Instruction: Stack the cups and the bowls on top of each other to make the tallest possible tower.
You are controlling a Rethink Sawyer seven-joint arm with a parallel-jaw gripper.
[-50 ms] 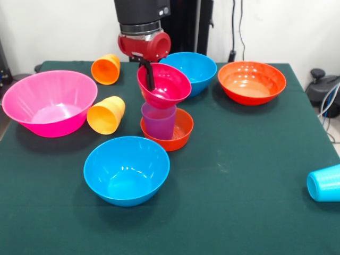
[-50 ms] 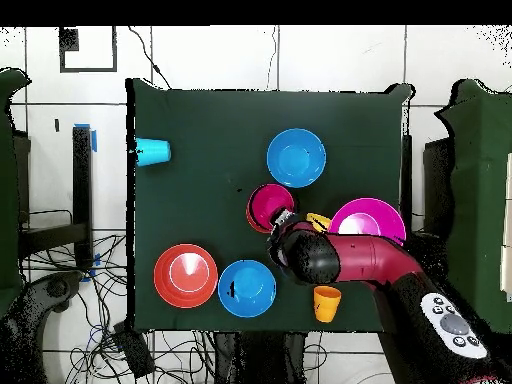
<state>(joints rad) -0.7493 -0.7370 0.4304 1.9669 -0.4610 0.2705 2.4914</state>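
Right now the gripper [image 1: 149, 76] is clamped on the rim of the small magenta bowl [image 1: 166, 85], held tilted directly above the purple cup [image 1: 158, 121], which stands at six o'clock below it inside the small orange bowl [image 1: 178, 133].

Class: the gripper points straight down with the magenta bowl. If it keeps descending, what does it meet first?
Most likely the purple cup, which stands in the small orange bowl right under the magenta bowl held by the gripper. Depth is uncertain.
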